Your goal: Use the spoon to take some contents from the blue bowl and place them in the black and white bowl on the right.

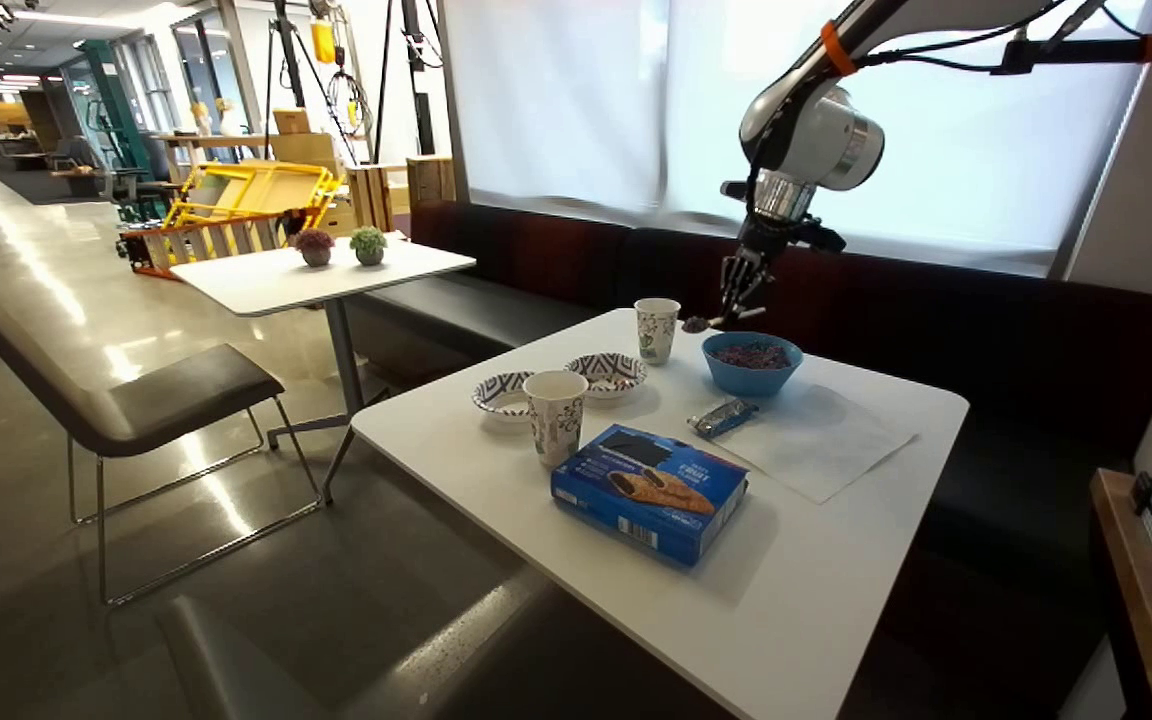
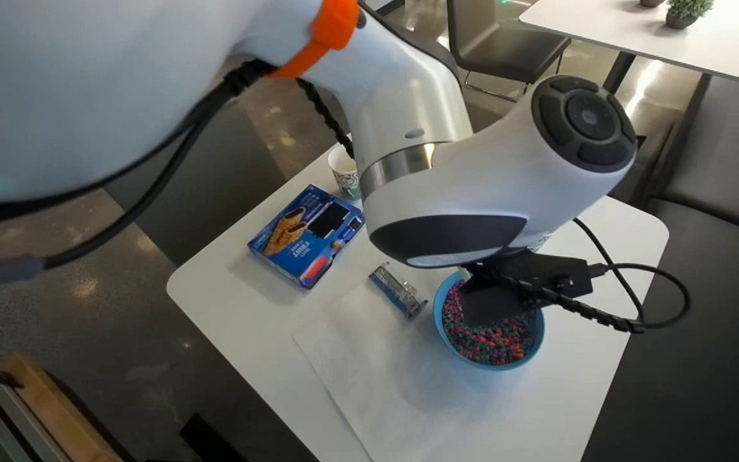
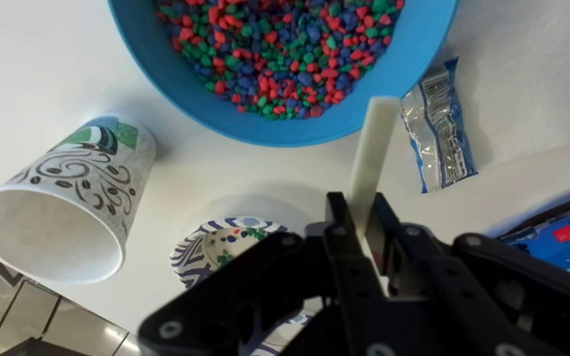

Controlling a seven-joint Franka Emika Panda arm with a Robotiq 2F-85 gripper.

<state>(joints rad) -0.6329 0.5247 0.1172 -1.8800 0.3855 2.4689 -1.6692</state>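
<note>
White table [image 1: 796,600]: gripper [image 3: 357,203] pinches a spoon [image 3: 370,155] bearing pebbles [image 1: 696,325]; scooping looks done, tipping into a patterned paper bowl [image 1: 604,362] remains.

Finishes: smooth, rough, shiny

From here I'm seeing the blue bowl [image 3: 285,131] looking like smooth plastic; its contents [image 3: 282,59] are looking rough, matt. Spoon [image 3: 371,153] is showing smooth, plastic-like. Wrapper [image 3: 441,131] is glinting like foil. Cup [image 3: 99,165] is looking papery, box [image 1: 651,490] like card. Floor [image 1: 16,560] is gleaming, polished.

White arm [image 2: 401,96], orange strap [image 2: 328,35], silver ring [image 2: 396,168], black cables [image 2: 215,97], round dark button pad [image 2: 587,122], black jaws, grey screws [image 3: 170,329]
</note>
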